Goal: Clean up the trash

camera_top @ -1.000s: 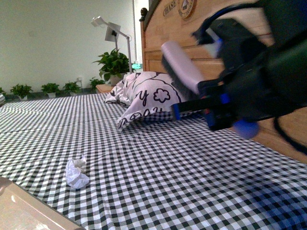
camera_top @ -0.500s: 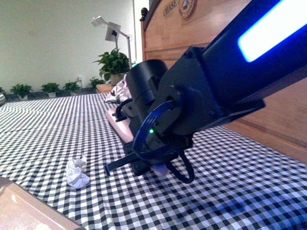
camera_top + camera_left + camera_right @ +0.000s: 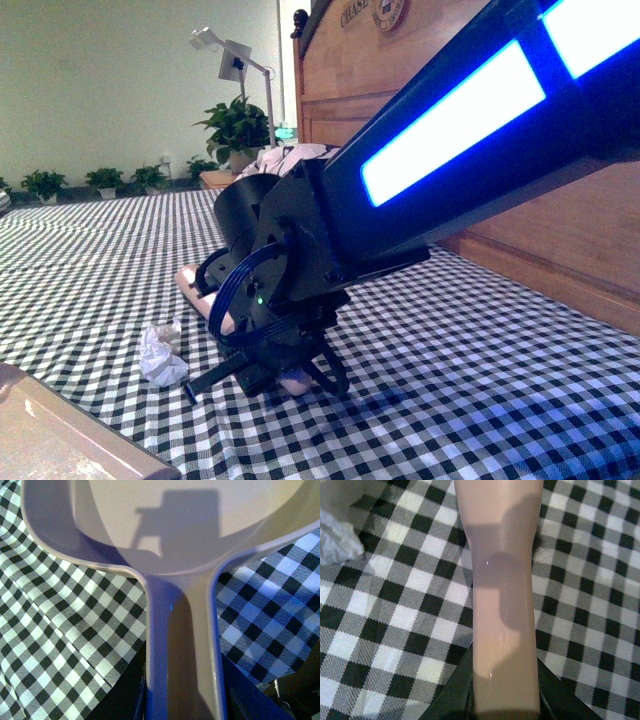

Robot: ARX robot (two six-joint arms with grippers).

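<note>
The trash [image 3: 160,355], a small crumpled white paper wad, lies on the checked cloth at the front left. It also shows as the trash [image 3: 335,535] at the edge of the right wrist view. My right gripper [image 3: 505,692] is shut on the pinkish brush handle [image 3: 505,595]. In the front view the right arm [image 3: 300,260] hangs low just right of the wad, and the brush [image 3: 195,290] shows behind the arm, close to the wad. My left gripper [image 3: 182,697] is shut on the dustpan handle [image 3: 182,650]. The dustpan's pan [image 3: 190,525] rests over the cloth, and a dustpan corner [image 3: 50,435] shows at the front left.
The black-and-white checked cloth [image 3: 450,380] covers the whole surface. A wooden headboard [image 3: 340,80] stands at the back right. A small part of the printed pillow [image 3: 285,155] peeks over the arm. Potted plants [image 3: 235,130] and a lamp [image 3: 235,60] stand far behind.
My right arm with the brush has swung down and left to just beside the wad, and it now covers most of the pillow. The wad and dustpan have stayed put.
</note>
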